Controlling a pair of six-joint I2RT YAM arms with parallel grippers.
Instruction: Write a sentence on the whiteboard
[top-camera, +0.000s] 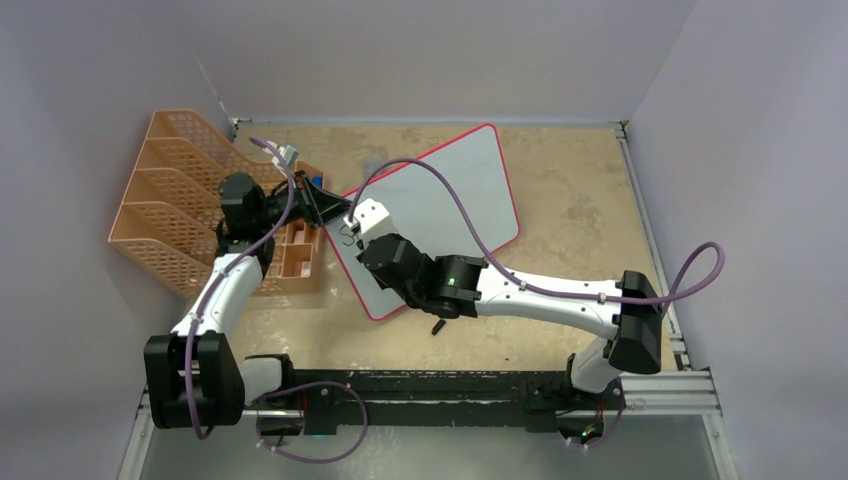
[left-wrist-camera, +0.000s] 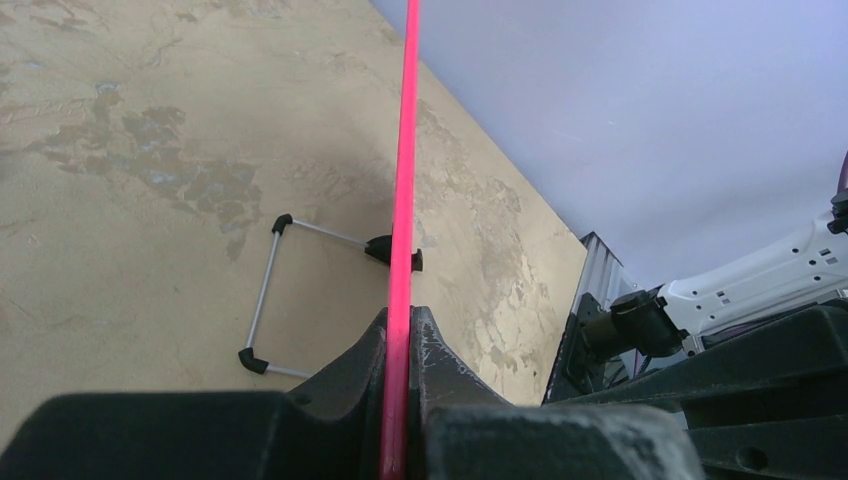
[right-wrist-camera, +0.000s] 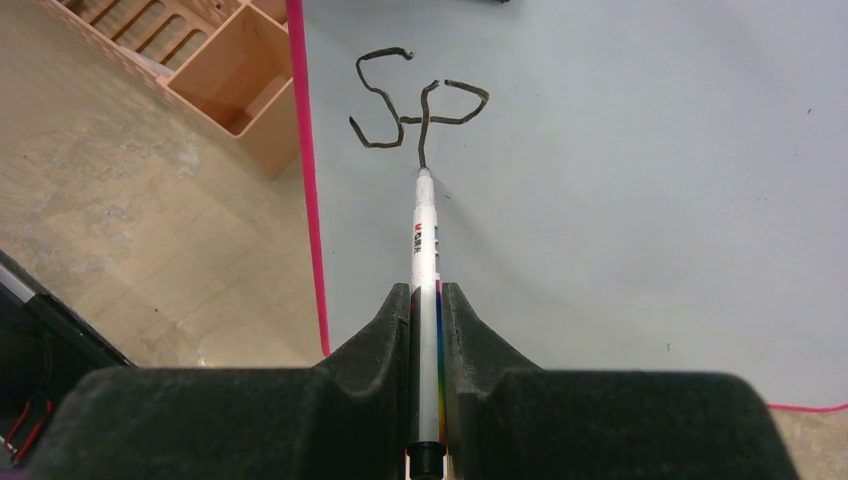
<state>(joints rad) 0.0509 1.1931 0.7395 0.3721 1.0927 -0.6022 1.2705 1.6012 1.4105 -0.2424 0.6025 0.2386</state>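
Pink-red framed whiteboard (top-camera: 455, 185) sat diagonally on the tan table (top-camera: 585, 215), with its left side near an orange mesh file rack (top-camera: 165, 205) and just beside an orange compartment tray (top-camera: 296, 256). The left gripper (left-wrist-camera: 400, 318) was clamped on the board's frame, one finger on each side of the pink strip, which ran edge-on up the left wrist view. A grey wire stand (left-wrist-camera: 262, 300) with black end caps showed beside that edge; whether the board was flat or propped, couldn't tell. The right gripper (right-wrist-camera: 427, 292) pinched a white marker (right-wrist-camera: 425, 235), fingers tight on the barrel. The marker tip touched the board at the foot of the "p" stem. The sentence (right-wrist-camera: 418, 100) read only "Sp", in thin dark strokes. It sat close to the pink frame edge nearest the tray, with the board surface to its right bare grey-white apart from a few tiny specks.
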